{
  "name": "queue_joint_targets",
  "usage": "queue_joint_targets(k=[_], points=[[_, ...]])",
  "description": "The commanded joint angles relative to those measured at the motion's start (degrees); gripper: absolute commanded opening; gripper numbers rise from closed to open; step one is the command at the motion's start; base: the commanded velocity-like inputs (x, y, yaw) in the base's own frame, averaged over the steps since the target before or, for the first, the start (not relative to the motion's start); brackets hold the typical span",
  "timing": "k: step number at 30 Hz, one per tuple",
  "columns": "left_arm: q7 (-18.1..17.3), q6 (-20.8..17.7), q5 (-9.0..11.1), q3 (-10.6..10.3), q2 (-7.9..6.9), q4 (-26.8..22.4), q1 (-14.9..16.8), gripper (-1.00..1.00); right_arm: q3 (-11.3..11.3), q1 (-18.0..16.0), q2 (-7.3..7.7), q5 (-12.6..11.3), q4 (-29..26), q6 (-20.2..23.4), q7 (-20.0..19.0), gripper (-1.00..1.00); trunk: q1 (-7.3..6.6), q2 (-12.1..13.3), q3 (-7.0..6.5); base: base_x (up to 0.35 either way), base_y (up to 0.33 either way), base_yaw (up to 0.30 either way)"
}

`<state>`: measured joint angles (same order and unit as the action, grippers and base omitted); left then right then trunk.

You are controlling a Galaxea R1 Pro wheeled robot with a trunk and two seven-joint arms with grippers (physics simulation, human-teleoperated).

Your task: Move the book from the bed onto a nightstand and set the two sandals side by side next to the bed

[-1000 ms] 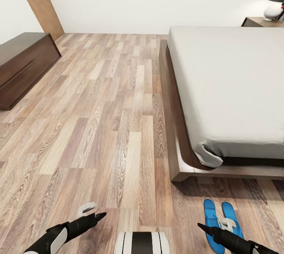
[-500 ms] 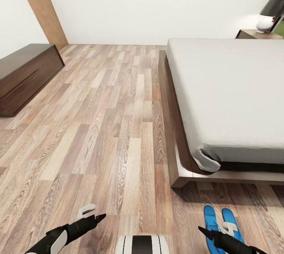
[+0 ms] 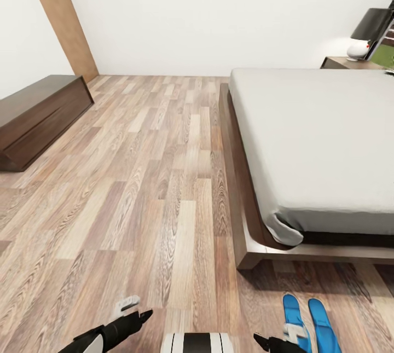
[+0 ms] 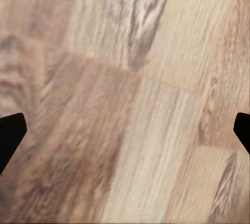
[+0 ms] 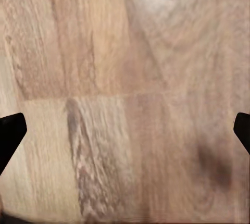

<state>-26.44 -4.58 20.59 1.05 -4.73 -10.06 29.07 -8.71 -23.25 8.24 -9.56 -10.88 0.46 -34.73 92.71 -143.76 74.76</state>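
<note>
A long dark brown cabinet point(image 3: 38, 117) sits low on the wood floor point(image 3: 148, 178) by the white wall point(image 3: 219, 13). A light brown wooden board point(image 3: 63, 19) leans up in the corner. Far off stands a lamp point(image 3: 365, 33) with a black shade and a round white base.

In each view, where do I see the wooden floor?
Head view: wooden floor left of the bed, reaching the wall.
Left wrist view: wooden floor behind the open left gripper.
Right wrist view: wooden floor behind the open right gripper.
Shared landmark: plank seams.
</note>
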Motion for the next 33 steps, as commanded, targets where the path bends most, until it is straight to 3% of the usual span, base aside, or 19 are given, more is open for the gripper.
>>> queue_joint_targets(k=[1, 3, 6, 33], points=[[0.4, 0.2, 0.4, 0.1, 0.08, 0.5, 0.0, 1.00, -0.3, 0.0, -0.28, 1.7, 0.1, -0.2, 0.4, 1.00, -0.03, 0.0, -0.19, 0.000, 0.000, 0.000], [1.1, 1.9, 0.4, 0.1, 0.32, 1.6, 0.0, 1.00, -0.3, 0.0, -0.61, 4.3, 0.1, -0.9, 1.2, 1.00, -0.09, 0.0, -0.63, 0.000, 0.000, 0.000], [1.5, 3.7, 0.4, 0.0, 0.78, 2.2, 0.0, 1.00, -0.5, 0.0, -0.73, 5.4, -0.1, -1.4, 1.5, 1.00, -0.16, 0.1, -1.30, 0.000, 0.000, 0.000], [1.5, 4.5, -0.4, -0.1, 0.97, 3.2, 0.0, 1.00, -0.6, 0.0, -0.03, 5.6, 0.1, -2.9, 1.6, 1.00, -0.86, 0.4, -7.28, 0.000, 0.000, 0.000]])
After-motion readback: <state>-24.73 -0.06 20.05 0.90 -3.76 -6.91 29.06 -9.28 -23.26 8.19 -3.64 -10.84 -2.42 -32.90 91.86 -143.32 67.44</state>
